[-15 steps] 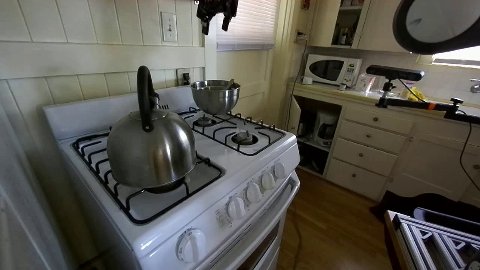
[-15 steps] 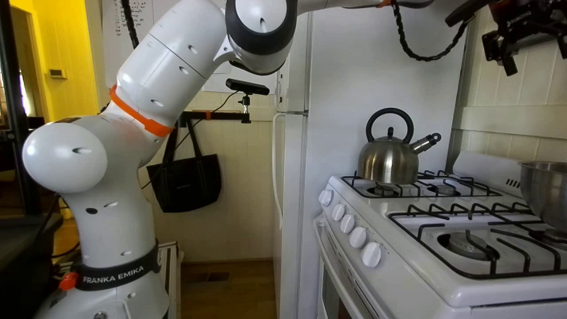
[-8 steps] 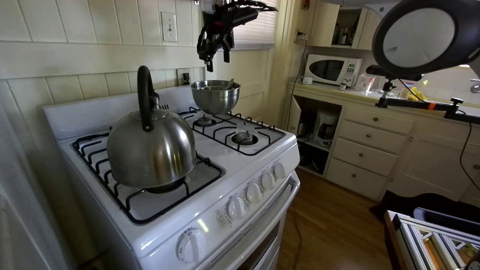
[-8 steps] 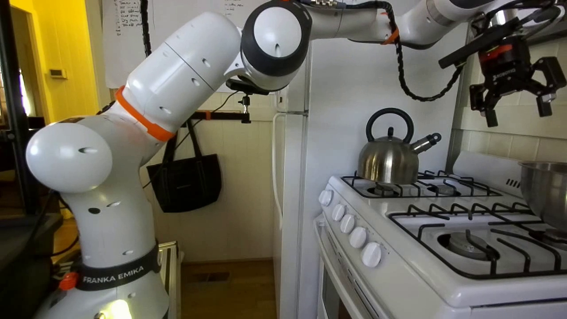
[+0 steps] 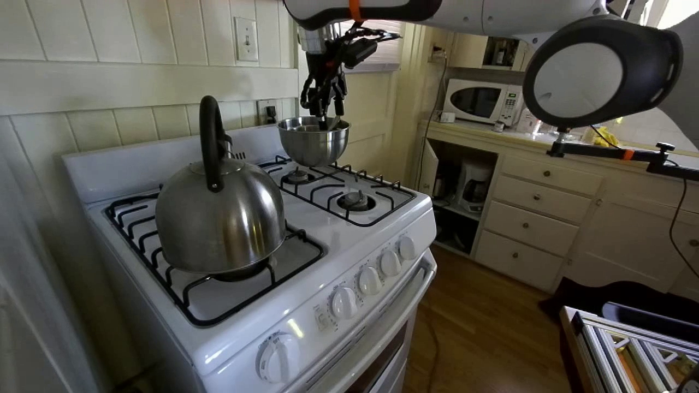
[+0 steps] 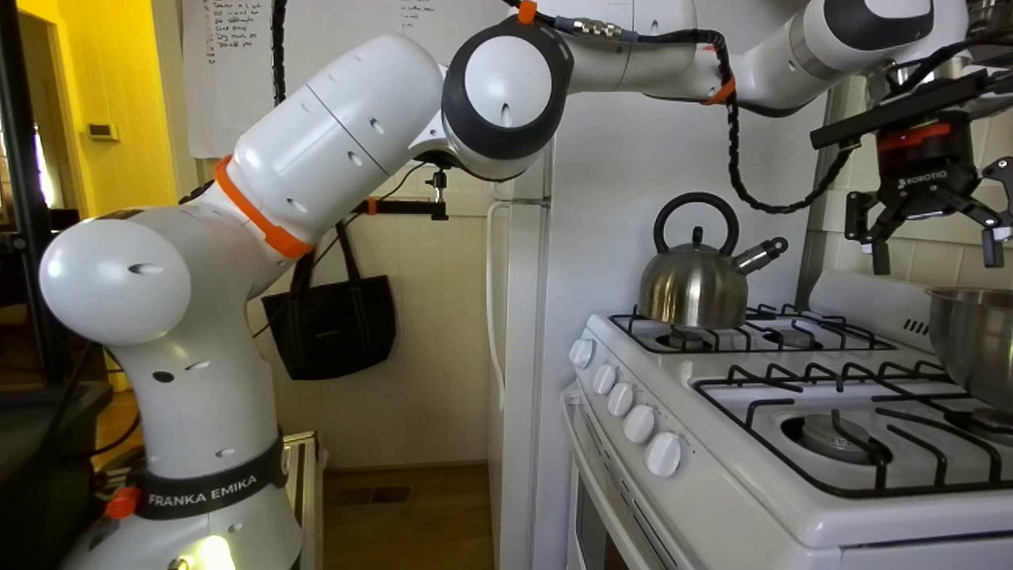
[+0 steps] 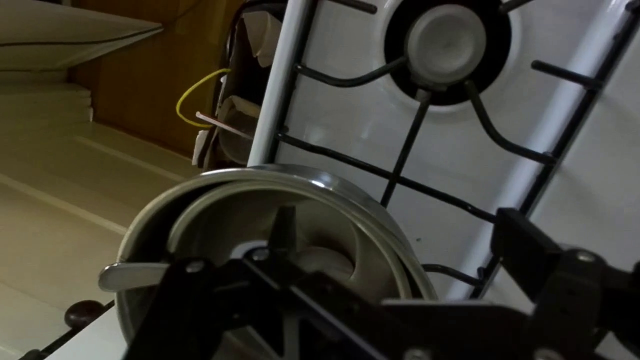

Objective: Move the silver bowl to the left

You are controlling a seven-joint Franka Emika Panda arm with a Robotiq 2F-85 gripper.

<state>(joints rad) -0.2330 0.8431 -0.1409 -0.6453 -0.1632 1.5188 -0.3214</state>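
The silver bowl [image 5: 314, 147] stands on the rear burner grate of the stove, with another bowl nested inside and a utensil handle [image 7: 132, 276] over its rim. It is cut off at the right edge in an exterior view [image 6: 973, 340]. My gripper [image 6: 937, 256] is open and points down, its fingertips a little above the rim height there. In the wrist view, one finger [image 7: 284, 225] is over the bowl's inside and the other finger [image 7: 522, 235] is outside it, over the stove. The near rim [image 7: 345, 187] lies between them. Nothing is held.
A large steel kettle [image 5: 221, 224] with a tall black handle stands on the neighbouring grate. The white stove [image 6: 760, 443] has raised black grates [image 5: 349, 199] and knobs on its front. A panelled wall [image 5: 136, 82] is behind it and a fridge [image 6: 673, 158] beside it.
My gripper has come down from high above the stove to just over the bowl, staying open. The bowl and the kettle have not moved.
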